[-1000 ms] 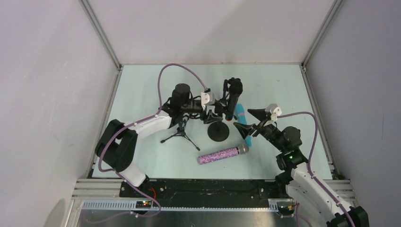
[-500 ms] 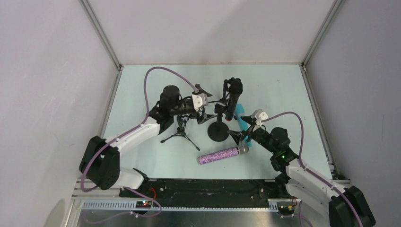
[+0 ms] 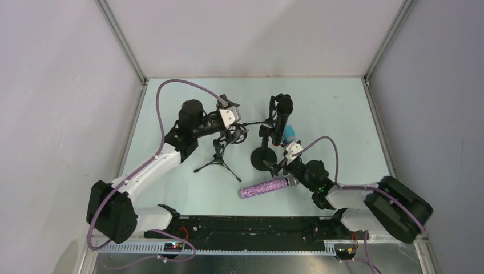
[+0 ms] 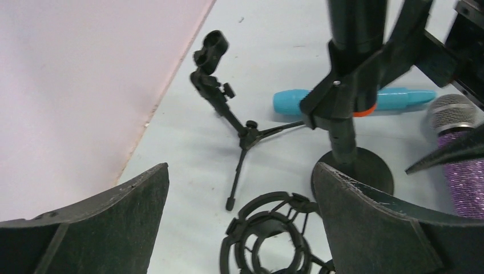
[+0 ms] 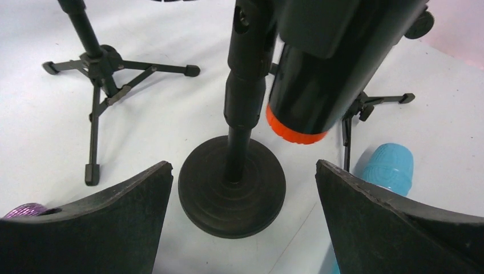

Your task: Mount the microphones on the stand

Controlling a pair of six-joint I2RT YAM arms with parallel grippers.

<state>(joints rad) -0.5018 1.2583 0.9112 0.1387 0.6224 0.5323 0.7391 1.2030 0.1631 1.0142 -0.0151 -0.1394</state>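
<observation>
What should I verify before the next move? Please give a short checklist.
1. Black microphone seated in round-base stand: ok.
2. Stand grips it firmly: cannot tell.
3. Left tool open, apart from it: ok.
4. Right tool open: ok.
5. Purple microphone lies free, nothing on it: ok.
6. Light blue microphone attached: not ok, lying flat beside the stand.

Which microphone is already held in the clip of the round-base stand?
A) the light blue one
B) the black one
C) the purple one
B: the black microphone sits in the clip of the stand, while the purple one and the blue one lie on the table.
</observation>
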